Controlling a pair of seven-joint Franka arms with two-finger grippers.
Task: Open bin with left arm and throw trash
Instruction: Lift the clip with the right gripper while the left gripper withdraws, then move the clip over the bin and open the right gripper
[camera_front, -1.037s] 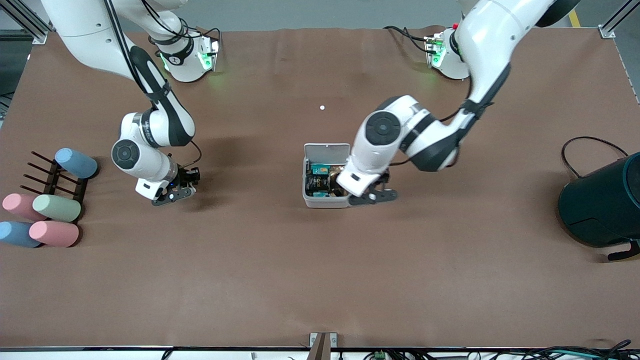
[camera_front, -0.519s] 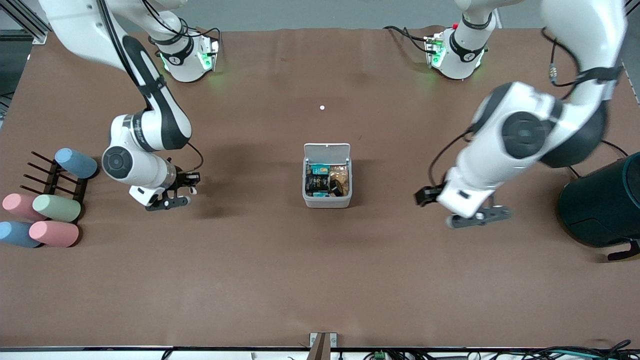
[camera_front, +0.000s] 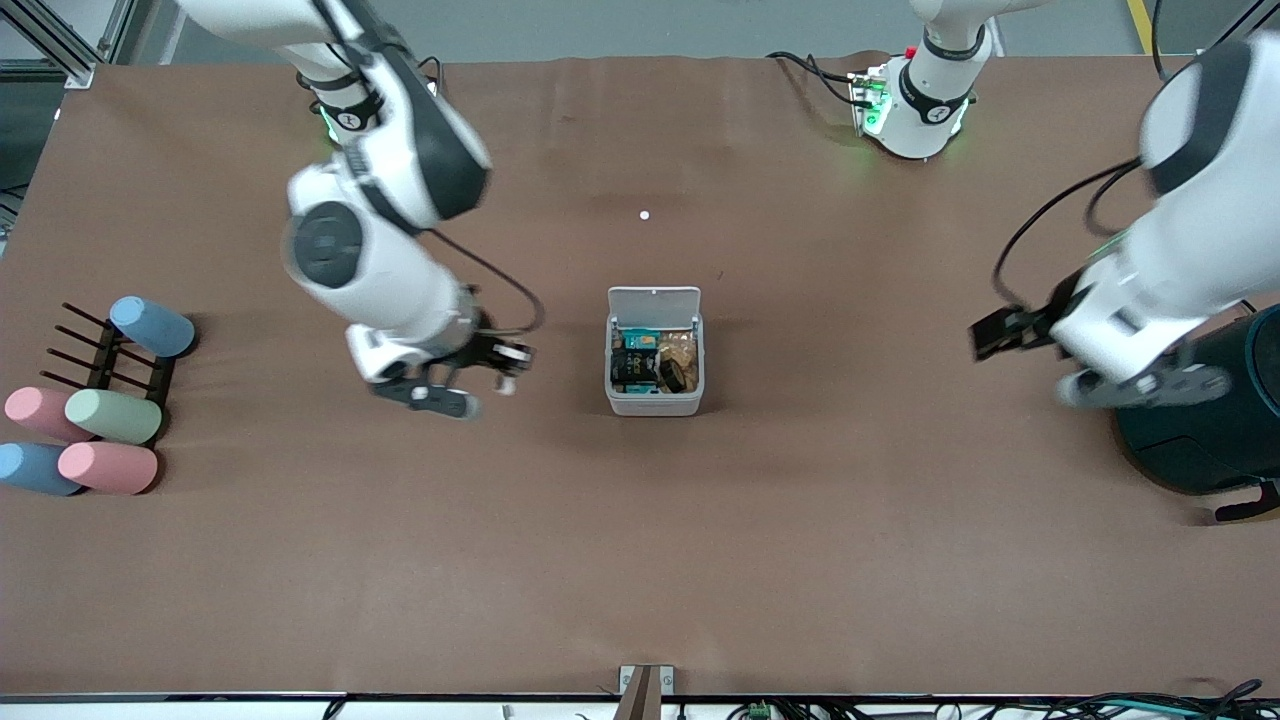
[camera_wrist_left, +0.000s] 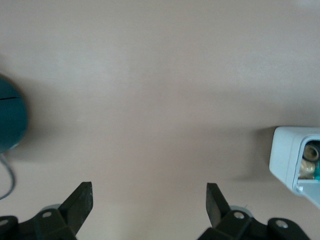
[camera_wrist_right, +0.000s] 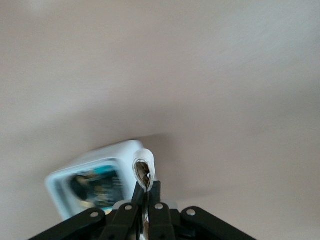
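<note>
While lid stands up, bin (camera_front: 654, 352) sits mid-desk (camera_front: 640, 560), black packet (camera_front: 632, 362) inside; print unreadable. Right hand (camera_front: 478, 388) hovers beside bin toward right arm's end, pinching small white scrap (camera_wrist_right: 144, 169). Left hand (camera_front: 1140, 385), fingers wide, empty, over bare table between bin and dark teal cylinder (camera_front: 1205, 425).

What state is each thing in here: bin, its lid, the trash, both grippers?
bin: upright at mid-table, open, holding trash.
lid: swung up, standing open.
black foil packet: in the bin.
black tape ring: in the bin beside the packet.
right gripper: shut on a small white piece, over the table beside the bin.
left gripper: open, empty, over bare table between the bin and the teal cylinder.
</note>
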